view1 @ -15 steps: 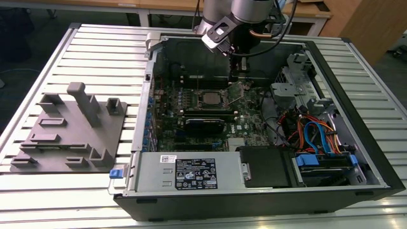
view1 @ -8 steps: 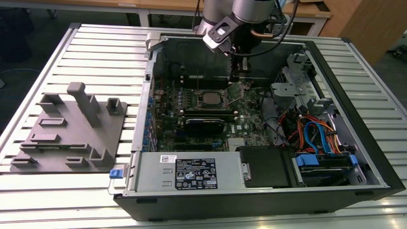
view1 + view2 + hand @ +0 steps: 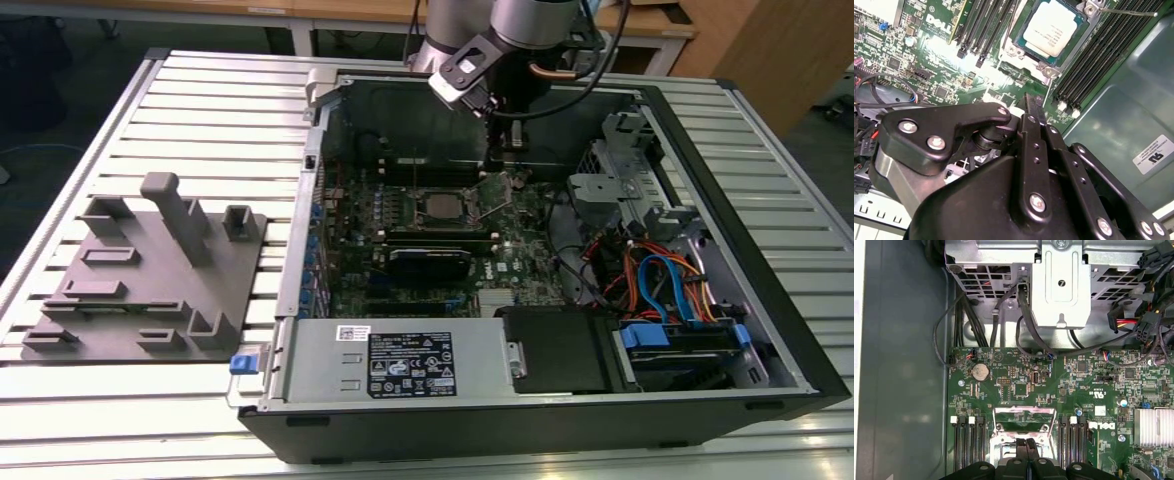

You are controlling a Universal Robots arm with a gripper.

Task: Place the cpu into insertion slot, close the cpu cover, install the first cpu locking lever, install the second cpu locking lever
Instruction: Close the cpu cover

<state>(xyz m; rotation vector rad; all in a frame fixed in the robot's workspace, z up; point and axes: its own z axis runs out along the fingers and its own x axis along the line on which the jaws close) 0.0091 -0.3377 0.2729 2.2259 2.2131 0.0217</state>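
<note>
The cpu (image 3: 1051, 30), a square chip with a silver top, sits in the black-rimmed insertion slot (image 3: 1048, 59) on the green board; the exterior view shows the cpu (image 3: 441, 205) mid-board. The cpu cover (image 3: 1024, 415), a shiny metal frame with a window, lies just ahead of my fingertips; I cannot tell whether it lies flat or is tilted up. One thin locking lever (image 3: 1126, 11) sticks out past the socket's corner, and another wire lever (image 3: 1046, 92) runs toward my fingers. My gripper (image 3: 1032, 102) (image 3: 1026, 442) (image 3: 507, 150) hovers beside the socket, fingers shut with nothing between them.
Black memory slots (image 3: 1104, 50) (image 3: 966, 440) flank the socket. A metal drive cage (image 3: 1059, 285) with cables stands beyond the board, and a finned heatsink (image 3: 1154, 427) sits off to one side. Case walls, coloured cables (image 3: 654, 280), a power supply (image 3: 400, 360) and a grey fixture (image 3: 147, 270) surround the work area.
</note>
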